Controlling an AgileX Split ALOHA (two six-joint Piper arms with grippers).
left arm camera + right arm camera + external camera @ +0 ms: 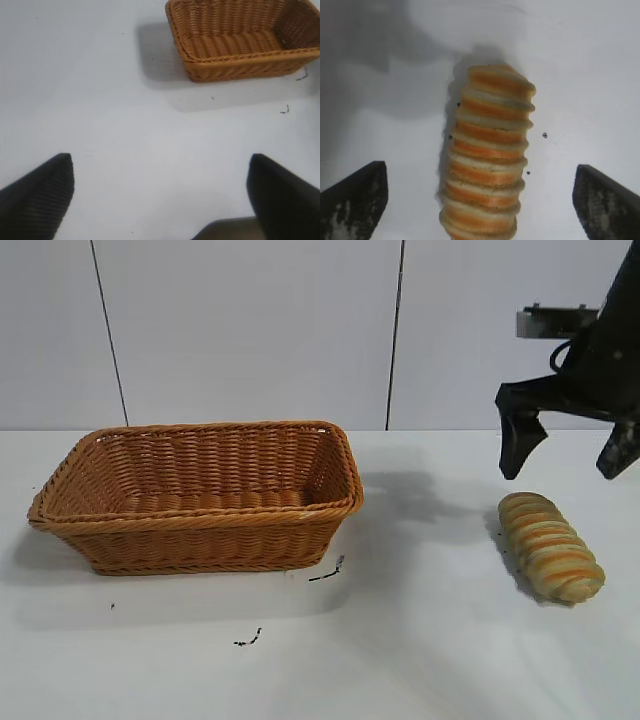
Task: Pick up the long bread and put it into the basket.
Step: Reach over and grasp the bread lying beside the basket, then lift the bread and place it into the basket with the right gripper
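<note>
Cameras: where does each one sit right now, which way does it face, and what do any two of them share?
Exterior view: faces the rig across the table; shows the basket, the long bread and the right gripper open above it.
Left wrist view: on the left arm, looking down over its open left gripper at the table, basket farther off.
Right wrist view: on the right arm, looking down between its fingertips at the bread.
Shared: exterior and left wrist both show the basket; exterior and right wrist both show the bread.

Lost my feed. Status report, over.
Right gripper open above long bread, on table. Left gripper open, idle. Basket empty. Path clear.
</note>
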